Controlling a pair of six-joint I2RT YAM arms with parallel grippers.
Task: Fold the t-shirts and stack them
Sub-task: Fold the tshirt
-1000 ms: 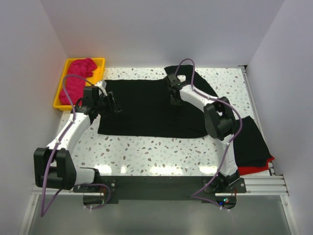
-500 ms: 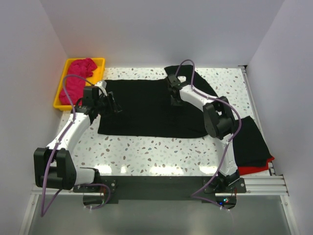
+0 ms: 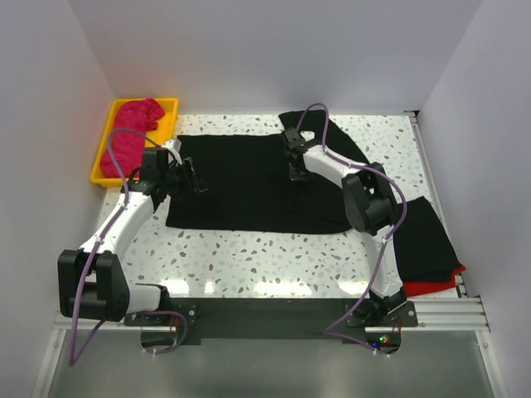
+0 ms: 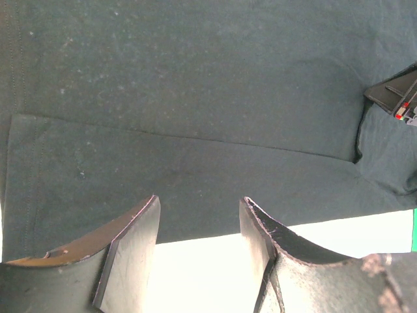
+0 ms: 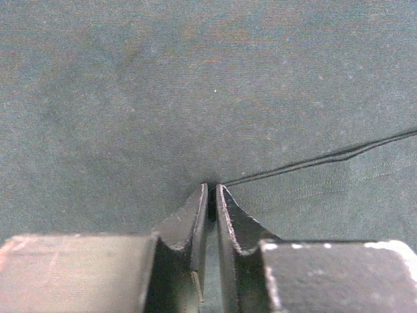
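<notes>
While the large black t-shirt [image 3: 241, 186] is lying spread flat across the middle of the table [image 3: 249, 253], the right end effector [image 3: 296, 172] is pressing down toward the shirt's far edge, fingers nearly together and pinching a fold of the cloth. The left end effector [image 3: 192, 181] is hovering at the shirt's left edge with its fingers standing apart, gripping nothing. The magenta-pink t-shirt [image 3: 131, 133] is sitting bunched in the yellow tray [image 3: 170, 106] at the far left corner. A smaller black t-shirt [image 3: 427, 240] is lying over a red t-shirt [image 3: 431, 286] at the right edge, toward the near corner.
</notes>
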